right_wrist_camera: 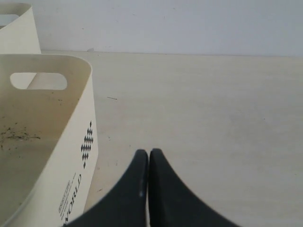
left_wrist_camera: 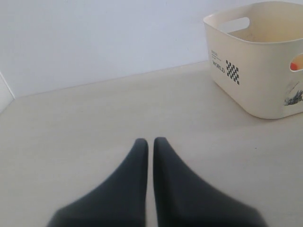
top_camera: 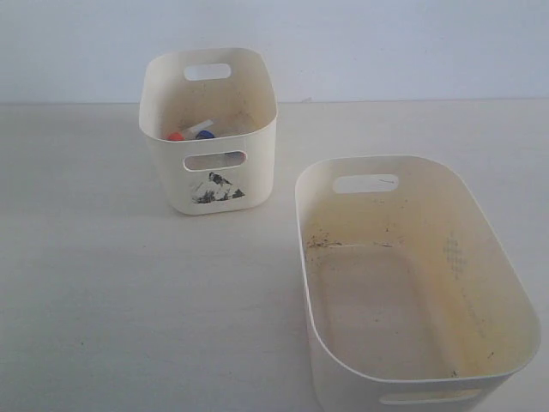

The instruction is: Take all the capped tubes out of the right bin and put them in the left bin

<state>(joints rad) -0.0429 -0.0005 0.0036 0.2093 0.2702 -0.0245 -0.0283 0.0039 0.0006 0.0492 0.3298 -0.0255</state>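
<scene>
Cream plastic, smooth and round-cornered, forms both bins. The tall left bin (top_camera: 163, 172) stands upper left in the exterior view, capped tubes (top_camera: 193, 131) lying inside, one orange-red and one blue cap showing. The wide right bin (top_camera: 302, 223) fills the lower right, dark specks on its floor. Pale matte desk (top_camera: 129, 300) lies open between and around them. The left claw (left_wrist_camera: 150, 144) and right claw (right_wrist_camera: 148, 156) are each pressed together above bare desk.

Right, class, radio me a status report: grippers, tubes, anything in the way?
Left gripper shut, empty; right gripper shut, empty. Tubes in left bin, two caps showing; none seen in right bin. Nothing in the way.
</scene>
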